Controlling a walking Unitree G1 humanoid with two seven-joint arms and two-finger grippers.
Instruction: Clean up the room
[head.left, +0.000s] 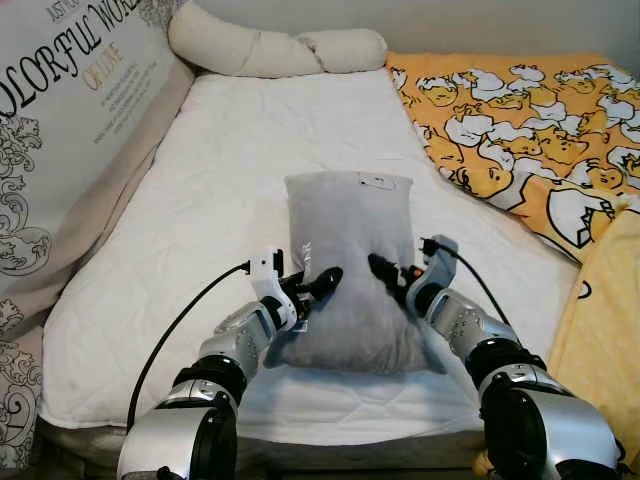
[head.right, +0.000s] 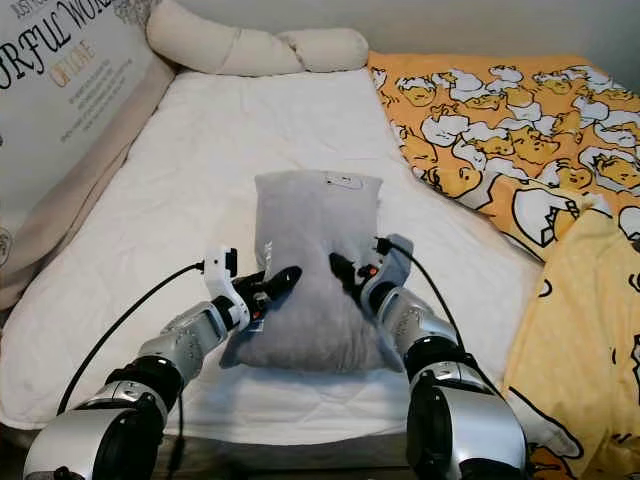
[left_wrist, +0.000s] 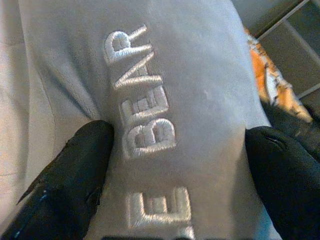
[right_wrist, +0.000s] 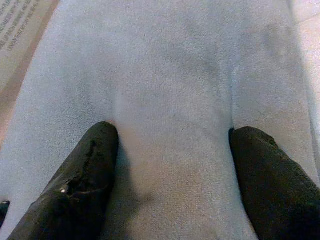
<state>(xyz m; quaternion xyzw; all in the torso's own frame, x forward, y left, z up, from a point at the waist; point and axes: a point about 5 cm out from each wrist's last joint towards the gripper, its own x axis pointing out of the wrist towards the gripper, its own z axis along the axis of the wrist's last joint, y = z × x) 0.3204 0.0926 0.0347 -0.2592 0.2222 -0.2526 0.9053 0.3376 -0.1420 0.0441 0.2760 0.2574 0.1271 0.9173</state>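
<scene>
A grey pillow (head.left: 350, 230) with white embroidered lettering lies lengthwise on the white mattress (head.left: 190, 200), near its front edge. My left gripper (head.left: 318, 285) is at the pillow's left flank and my right gripper (head.left: 385, 272) at its right flank. In the left wrist view the black fingers (left_wrist: 80, 170) straddle a bulge of the grey fabric (left_wrist: 175, 75) and press into it. The right wrist view has the same hold: both fingers (right_wrist: 85, 170) dig into the pillow (right_wrist: 170, 75), which creases at their tips.
A long cream bolster (head.left: 270, 48) lies across the head of the bed. An orange duck-print quilt (head.left: 530, 120) covers the right side, with yellow fabric (head.left: 605, 330) at the near right. A printed panel (head.left: 70, 110) leans along the left edge.
</scene>
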